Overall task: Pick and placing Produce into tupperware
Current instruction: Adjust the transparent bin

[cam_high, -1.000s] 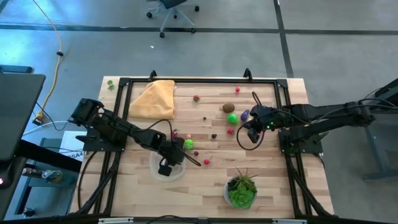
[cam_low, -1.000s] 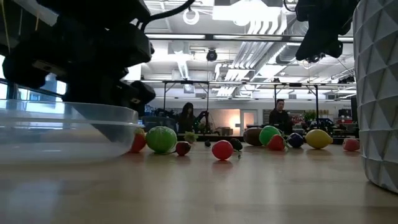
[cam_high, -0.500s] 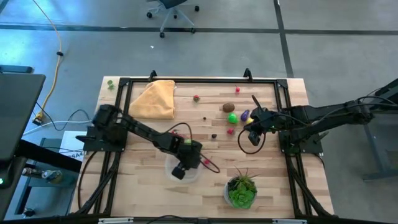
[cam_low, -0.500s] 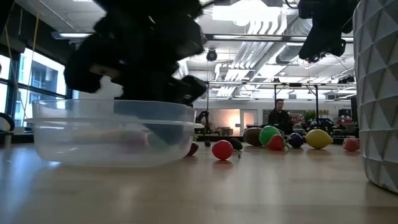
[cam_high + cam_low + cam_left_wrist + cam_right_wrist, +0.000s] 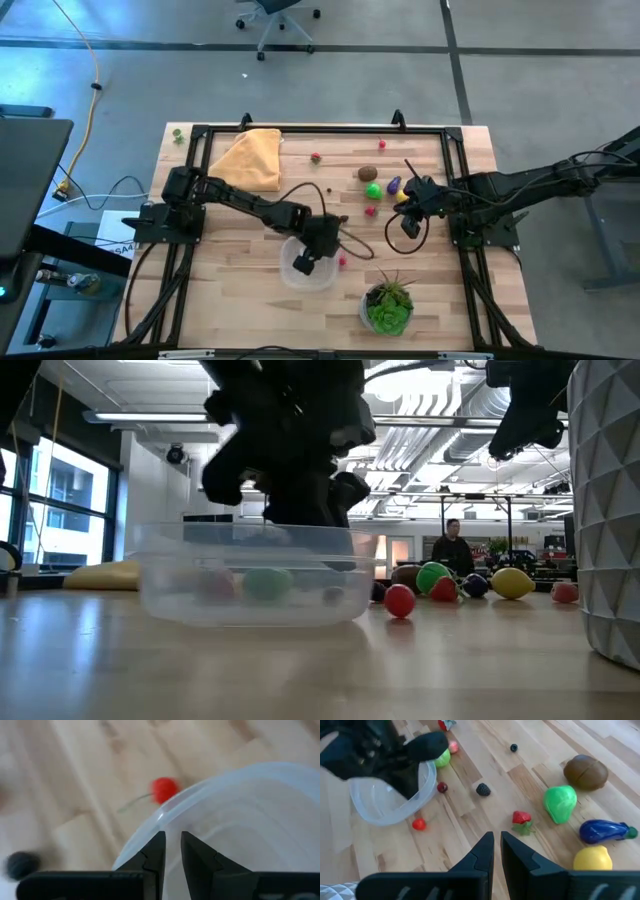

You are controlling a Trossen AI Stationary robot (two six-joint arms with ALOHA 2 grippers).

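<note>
The tupperware (image 5: 308, 268) is a round clear container standing on the wood table, near its middle. My left gripper (image 5: 173, 837) is nearly shut inside its rim. Tiny produce lies around it: a red cherry (image 5: 342, 261) just right of it, and a green ball (image 5: 441, 757) and a dark berry (image 5: 483, 789) beyond it. Farther right lie a brown kiwi (image 5: 367, 173), a green piece (image 5: 373, 189), a purple eggplant (image 5: 394, 184), a lemon (image 5: 592, 858) and a strawberry (image 5: 521, 817). My right gripper (image 5: 497, 845) hangs shut and empty above the table by the lemon. My left gripper is at the tupperware's rim (image 5: 159, 820), both fingers (image 5: 196, 854) inside the bowl. The fingers slant down from above, coming from the table's left. The container sits level with its base on the table (image 5: 250, 622).
A yellow cloth (image 5: 247, 160) lies at the far left. A potted plant in a white pot (image 5: 388, 305) stands near the front right edge. Black frame rails (image 5: 320, 130) border the table. Bare wood lies in front of the container. A person (image 5: 452, 545) stands far behind.
My left gripper has moved toward the table's right edge and rolled its wrist. It stays nearly shut inside the rim, and the tupperware has slid along the table with it. The red cherry has shifted a little to the right too.
</note>
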